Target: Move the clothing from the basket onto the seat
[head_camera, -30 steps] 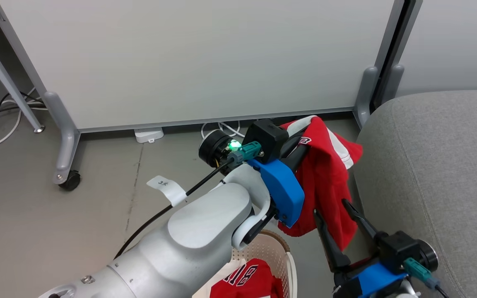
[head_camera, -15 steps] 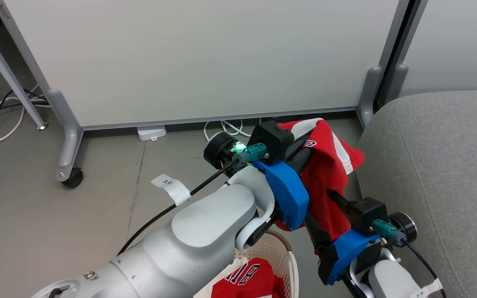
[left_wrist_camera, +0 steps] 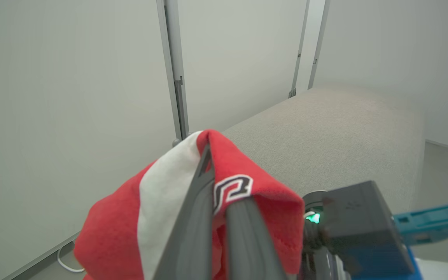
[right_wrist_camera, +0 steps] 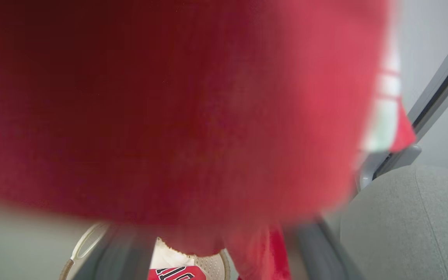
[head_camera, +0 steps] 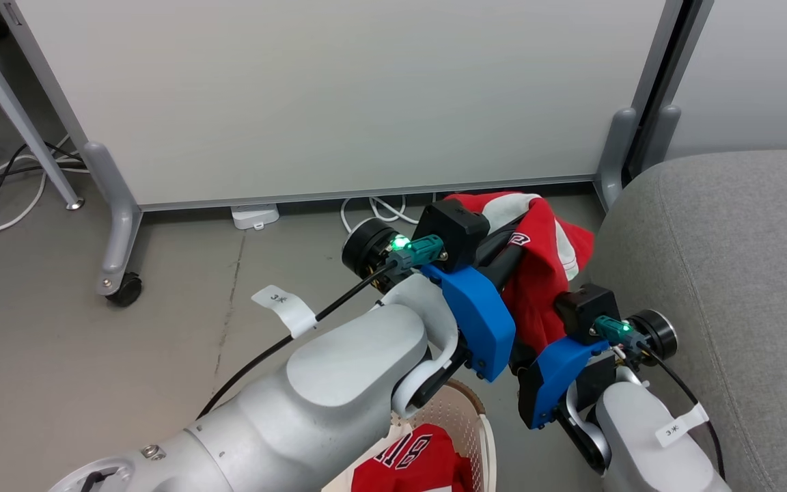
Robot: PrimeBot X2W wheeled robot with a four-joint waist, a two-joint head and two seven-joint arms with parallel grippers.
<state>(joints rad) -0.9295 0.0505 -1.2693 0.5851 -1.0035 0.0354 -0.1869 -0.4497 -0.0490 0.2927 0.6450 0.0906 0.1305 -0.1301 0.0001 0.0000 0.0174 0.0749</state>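
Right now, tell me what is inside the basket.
A red jersey with black-and-white numerals lies in the basket. The left arm covers the rest, so anything else inside is hidden.

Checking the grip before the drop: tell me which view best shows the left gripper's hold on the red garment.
Left wrist view: the left gripper pinches the red garment close up. Head view hides the pinch behind cloth; right wrist view gives blurred red fabric.
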